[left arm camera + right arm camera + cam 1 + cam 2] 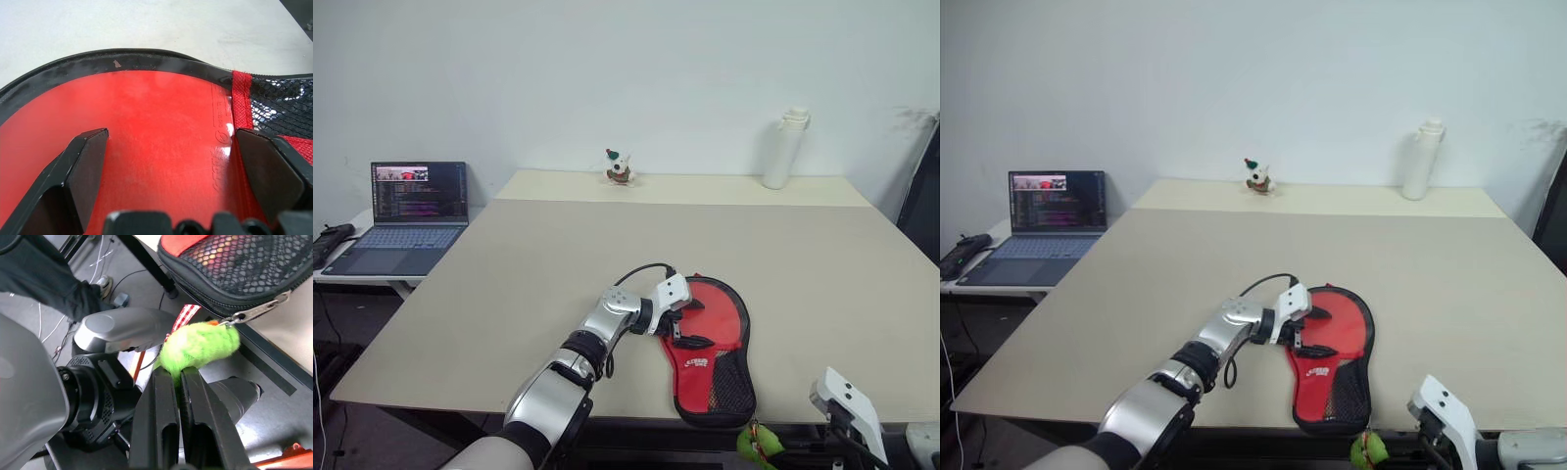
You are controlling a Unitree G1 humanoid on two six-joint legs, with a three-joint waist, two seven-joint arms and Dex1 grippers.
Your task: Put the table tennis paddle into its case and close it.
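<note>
Red-and-black fabric case (710,352) flat on the tabletop (558,255), hard against the near edge, somewhat toward the right corner. Long axis near-to-far: round head toward the far edge, narrow mesh-pocket end at the near edge, slightly overhanging it. Glossy red table tennis paddle (156,137) inside the head of the case, face up, ringed by the black case rim; handle hidden, probably under the mesh end.

Left pincer (697,323) over the head of the case from the left-edge side, spread wide, both black fingers (83,166) low over the red rubber. Pressing or just hovering: cannot tell. Nothing gripped.

Right pincer (177,377) below and just off the near edge, pressed together on the green fuzzy tag (200,345). Tag tied to the metal zipper pull (257,311) at the narrow end of the case.

Key relation: zipper pull sits at the near-edge end, right beside the right pincer and well clear of the left one. Zipper track runs along the case rim, up toward the far edge and round the head.

Judged step: paddle seated, closing all but done. Likely need: let go of the tag and draw both arms back. Risk: case dragged off the near edge if the tag is still held.
</note>
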